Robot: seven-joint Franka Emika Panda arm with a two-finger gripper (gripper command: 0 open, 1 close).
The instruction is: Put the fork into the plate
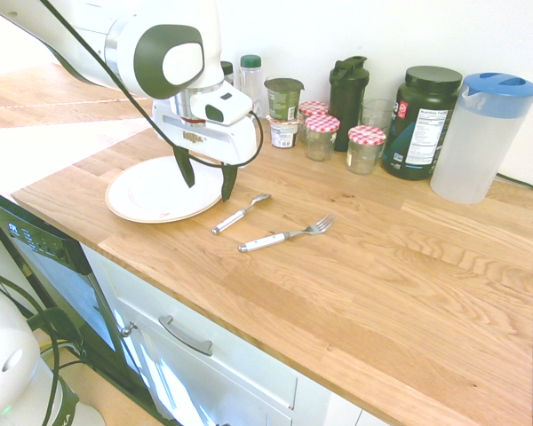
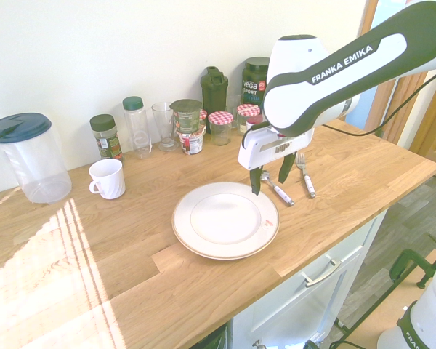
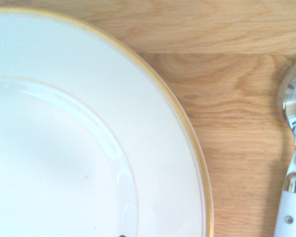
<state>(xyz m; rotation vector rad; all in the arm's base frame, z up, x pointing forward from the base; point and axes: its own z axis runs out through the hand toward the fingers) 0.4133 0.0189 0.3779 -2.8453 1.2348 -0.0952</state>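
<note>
The fork (image 1: 284, 236) (image 2: 305, 174), white-handled with silver tines, lies flat on the wooden counter to the side of the plate. The round white plate (image 1: 133, 200) (image 2: 196, 240) (image 3: 153, 148) has a thin gold rim line and holds nothing. My gripper (image 1: 207, 186) (image 2: 270, 183) hangs open and empty just above the plate's edge on the cutlery side. Between the plate and the fork lies a spoon (image 1: 240, 214) (image 2: 276, 189) (image 3: 293, 163) with a rounded silver bowl and a white handle. The fork does not show in the wrist view.
Along the back wall stand jars with checkered lids (image 1: 366, 146), a dark shaker bottle (image 1: 347, 89), a large supplement tub (image 1: 422, 120), a clear pitcher with a blue lid (image 1: 480, 138) and a white mug (image 2: 107, 178). The counter's front edge (image 1: 249, 306) runs close to the fork.
</note>
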